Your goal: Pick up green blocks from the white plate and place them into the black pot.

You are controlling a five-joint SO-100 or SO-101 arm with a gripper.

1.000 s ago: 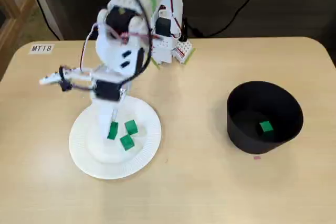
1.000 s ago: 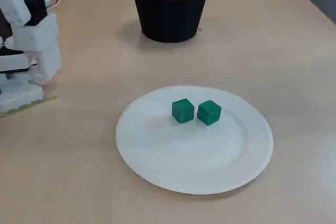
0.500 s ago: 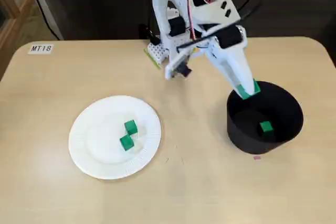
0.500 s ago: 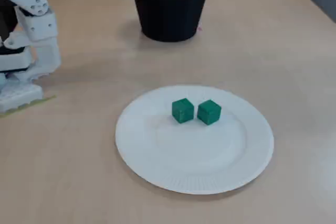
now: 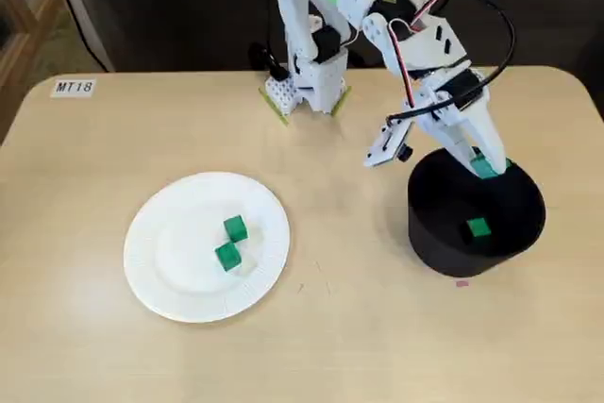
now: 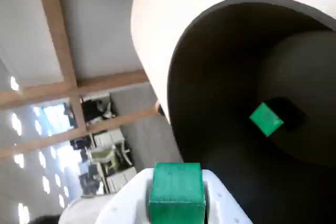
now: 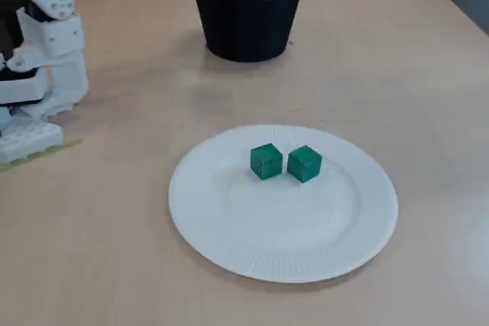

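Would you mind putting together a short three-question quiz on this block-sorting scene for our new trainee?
1. How many green blocks lie on the white plate?
2. True or false: the gripper, above the black pot, is shut on a held block.
3. What lies inside the pot? A) nothing B) one loose block C) three blocks

Key: 1) two; 2) true; 3) B.
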